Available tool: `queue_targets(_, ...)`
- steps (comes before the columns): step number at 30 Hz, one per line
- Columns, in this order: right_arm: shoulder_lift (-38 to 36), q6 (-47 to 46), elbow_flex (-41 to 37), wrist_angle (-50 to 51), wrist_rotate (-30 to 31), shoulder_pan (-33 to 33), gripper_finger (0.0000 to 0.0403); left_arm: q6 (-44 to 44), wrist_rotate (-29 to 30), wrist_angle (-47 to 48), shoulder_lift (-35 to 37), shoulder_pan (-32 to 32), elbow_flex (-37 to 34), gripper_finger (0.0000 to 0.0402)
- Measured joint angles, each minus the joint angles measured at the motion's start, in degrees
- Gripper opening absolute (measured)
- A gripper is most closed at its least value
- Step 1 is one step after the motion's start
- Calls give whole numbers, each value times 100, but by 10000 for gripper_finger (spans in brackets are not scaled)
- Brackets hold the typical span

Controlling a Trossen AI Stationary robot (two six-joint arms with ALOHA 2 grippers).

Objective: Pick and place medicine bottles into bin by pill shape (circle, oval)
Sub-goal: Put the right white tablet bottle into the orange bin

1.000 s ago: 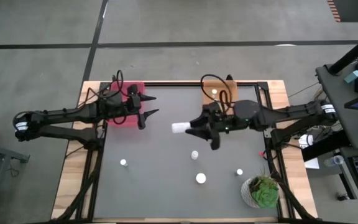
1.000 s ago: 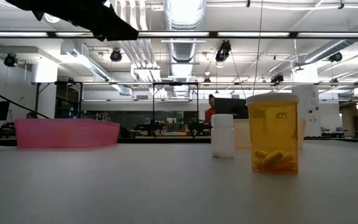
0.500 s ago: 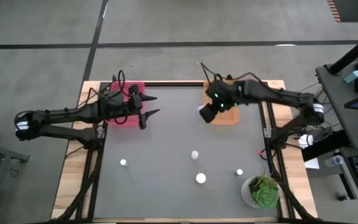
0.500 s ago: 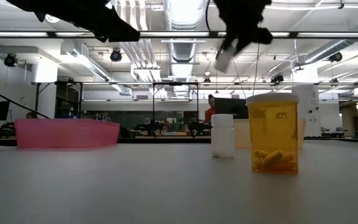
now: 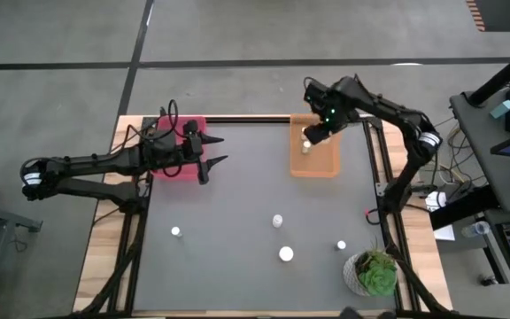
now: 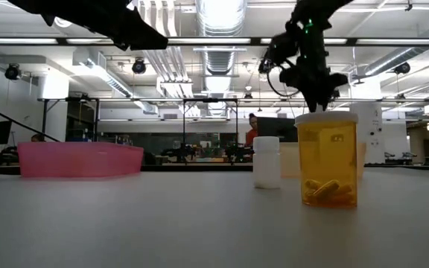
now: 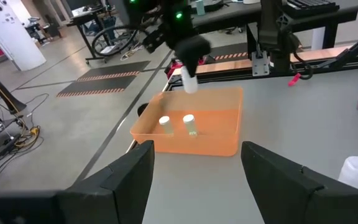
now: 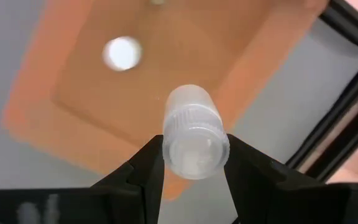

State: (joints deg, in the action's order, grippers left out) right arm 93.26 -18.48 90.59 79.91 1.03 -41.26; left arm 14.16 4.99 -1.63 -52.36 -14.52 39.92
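Note:
My right gripper (image 5: 315, 131) hangs over the far part of the orange bin (image 5: 326, 164), shut on a small white bottle (image 8: 194, 134). The left wrist view shows this bottle (image 7: 189, 82) above the bin (image 7: 219, 140), in which two small white bottles (image 7: 165, 123) (image 7: 189, 122) stand. My left gripper (image 5: 215, 151) is open and empty beside the pink bin (image 5: 173, 168). Several small white bottles (image 5: 277, 220) (image 5: 286, 254) (image 5: 175, 232) stand on the dark table; in the low view one is amber with a white cap (image 6: 328, 158). My right gripper pinches the white bottle between its two fingers, one on each opposite side (image 8: 166, 155). The fingers come from above, pointing almost straight down. The bottle hangs below them (image 7: 191, 84), a little tilted, clear of the bin and the bottles in it.
A green plant in a white pot (image 5: 376, 272) stands at the table's near right corner. The pink bin (image 6: 80, 158) is at the far left. A dark frame bar runs along the table's far edge behind both bins.
My right gripper has carried the white bottle from above the middle of the table down and toward the far right, and now hangs over the orange bin. The bottle, which lay about level in the fingers, now points down. The left arm has kept still.

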Motion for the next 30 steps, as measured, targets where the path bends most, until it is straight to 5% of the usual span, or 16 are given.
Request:
queue_targets(10, 585, 621, 0, -641, -1, -848, 137, 12, -2, -1, -2, 0, 0, 226)
queue_targets(30, 1368, 1058, -2, -1356, -152, -904, 137, 26, -2, -2, 0, 0, -2, 226)
